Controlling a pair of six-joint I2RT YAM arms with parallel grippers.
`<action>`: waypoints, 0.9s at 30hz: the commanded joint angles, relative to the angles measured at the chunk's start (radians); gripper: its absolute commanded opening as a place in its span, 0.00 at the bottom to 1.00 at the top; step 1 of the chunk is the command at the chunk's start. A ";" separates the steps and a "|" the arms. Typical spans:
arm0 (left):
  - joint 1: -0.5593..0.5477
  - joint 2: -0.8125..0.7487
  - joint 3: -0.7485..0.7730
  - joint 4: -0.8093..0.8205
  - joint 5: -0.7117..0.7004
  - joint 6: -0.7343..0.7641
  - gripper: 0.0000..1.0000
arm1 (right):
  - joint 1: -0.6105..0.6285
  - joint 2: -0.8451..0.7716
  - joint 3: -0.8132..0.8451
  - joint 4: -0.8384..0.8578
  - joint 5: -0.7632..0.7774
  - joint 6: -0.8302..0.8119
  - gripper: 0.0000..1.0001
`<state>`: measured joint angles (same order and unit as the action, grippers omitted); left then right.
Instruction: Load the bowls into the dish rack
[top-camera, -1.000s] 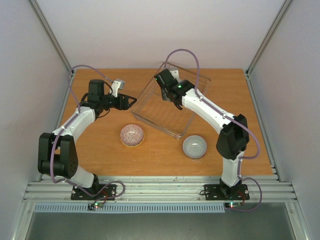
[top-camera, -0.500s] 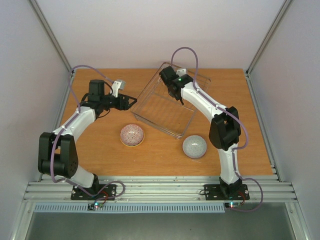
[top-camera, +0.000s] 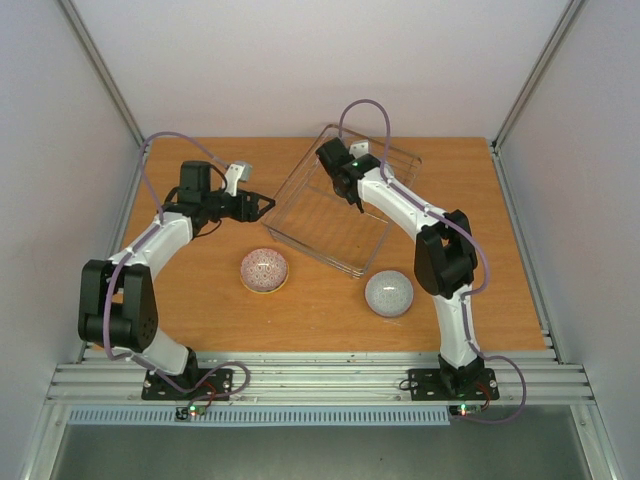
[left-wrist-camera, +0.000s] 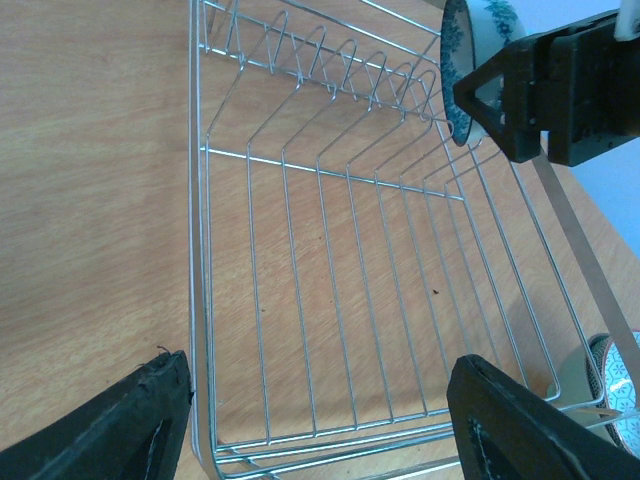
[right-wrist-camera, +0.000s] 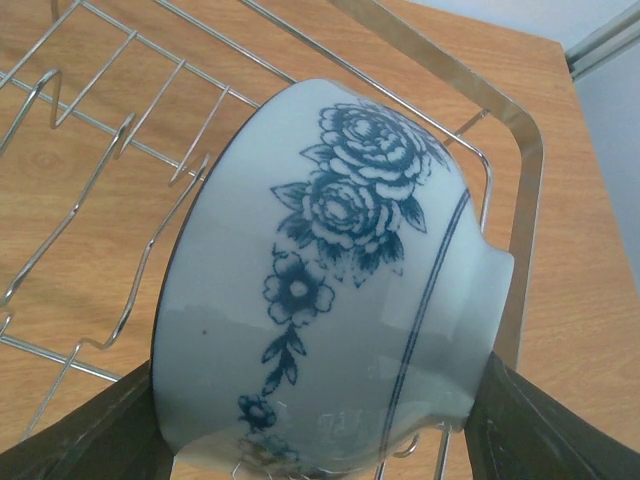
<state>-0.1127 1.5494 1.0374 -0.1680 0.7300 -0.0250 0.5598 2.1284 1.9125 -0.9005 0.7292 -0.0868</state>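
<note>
Table (top-camera: 200, 300): orange-brown wood, with the grain running left to right in my overhead view. The left wrist view shows the same board close up, pale and streaked, and I count two small dark specks (left-wrist-camera: 437, 291) on it. In the right wrist view I pick out a faint knot ring (right-wrist-camera: 45, 160) in the wood.

Plain white panels stand around the table: back wall (top-camera: 320, 60), left wall (top-camera: 50, 200), right wall (top-camera: 600, 200). Silvery metal posts (top-camera: 100, 70) rise at both back corners.

Near edge: grooved aluminium rail (top-camera: 320, 372), then a pale ribbed strip (top-camera: 300, 415), then a flat grey surface (top-camera: 320, 450).
</note>
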 joint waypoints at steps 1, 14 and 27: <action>0.001 0.031 -0.004 0.031 0.023 0.007 0.71 | -0.005 -0.108 -0.065 0.032 0.058 0.002 0.01; 0.001 0.053 0.006 0.024 0.026 0.000 0.71 | -0.005 -0.149 -0.102 0.075 0.028 -0.032 0.01; 0.001 0.060 0.006 0.023 0.020 0.010 0.71 | -0.014 -0.060 -0.049 0.091 -0.016 -0.044 0.01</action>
<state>-0.1127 1.5925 1.0374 -0.1684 0.7372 -0.0254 0.5549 2.0510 1.8118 -0.8375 0.7052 -0.1181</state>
